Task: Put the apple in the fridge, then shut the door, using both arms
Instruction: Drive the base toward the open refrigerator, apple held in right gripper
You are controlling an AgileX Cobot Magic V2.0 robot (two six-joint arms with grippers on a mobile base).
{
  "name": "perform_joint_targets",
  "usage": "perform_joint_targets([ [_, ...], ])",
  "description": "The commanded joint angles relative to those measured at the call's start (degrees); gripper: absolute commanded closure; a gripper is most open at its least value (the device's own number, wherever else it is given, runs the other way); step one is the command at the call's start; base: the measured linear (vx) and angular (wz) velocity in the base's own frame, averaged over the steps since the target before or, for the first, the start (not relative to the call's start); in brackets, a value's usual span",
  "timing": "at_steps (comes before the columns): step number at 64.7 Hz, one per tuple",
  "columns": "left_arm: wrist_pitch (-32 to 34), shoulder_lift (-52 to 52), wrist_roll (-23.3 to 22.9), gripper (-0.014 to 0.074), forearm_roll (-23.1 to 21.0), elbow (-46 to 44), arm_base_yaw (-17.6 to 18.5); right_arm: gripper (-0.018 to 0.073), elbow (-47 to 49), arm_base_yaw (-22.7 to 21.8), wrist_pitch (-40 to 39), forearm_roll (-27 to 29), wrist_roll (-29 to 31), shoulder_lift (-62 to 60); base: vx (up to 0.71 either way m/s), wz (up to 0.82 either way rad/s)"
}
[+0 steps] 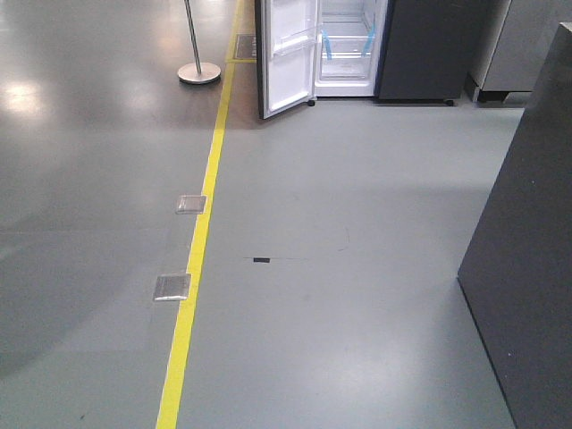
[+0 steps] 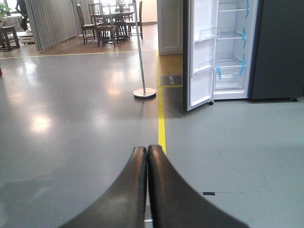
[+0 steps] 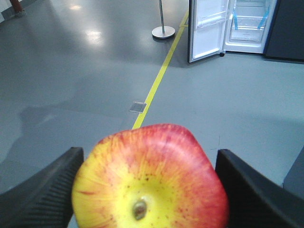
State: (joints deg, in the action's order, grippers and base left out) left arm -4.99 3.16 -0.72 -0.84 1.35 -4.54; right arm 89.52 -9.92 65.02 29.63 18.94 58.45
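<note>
With the apple clamped in the right gripper and the left gripper closed empty, the carry seems underway, and next likely means crossing the floor to the far fridge, its door open.

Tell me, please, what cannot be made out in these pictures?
Round red-and-yellow apple: lower part cut off by the right wrist view's bottom edge.
Dark grey fridge: top cut off in all views.
Open white-lined door: outer face turned away from every camera.
</note>
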Motion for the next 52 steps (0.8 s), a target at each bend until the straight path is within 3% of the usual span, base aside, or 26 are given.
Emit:
perform_joint_targets([
  [1, 3.91, 0.45, -0.43, 0.0603, -0.07, -1.24, 0.48, 0.0374, 1.56, -0.34, -4.17, 1.74, 0.27, -0.59, 0.15, 0.01],
  [52, 3.91, 0.45, -0.43, 0.0603, -0.07, -1.24, 0.48, 0.0374, 1.56, -0.34, -4.08, 1.74, 0.27, -0.59, 0.17, 0.02],
])
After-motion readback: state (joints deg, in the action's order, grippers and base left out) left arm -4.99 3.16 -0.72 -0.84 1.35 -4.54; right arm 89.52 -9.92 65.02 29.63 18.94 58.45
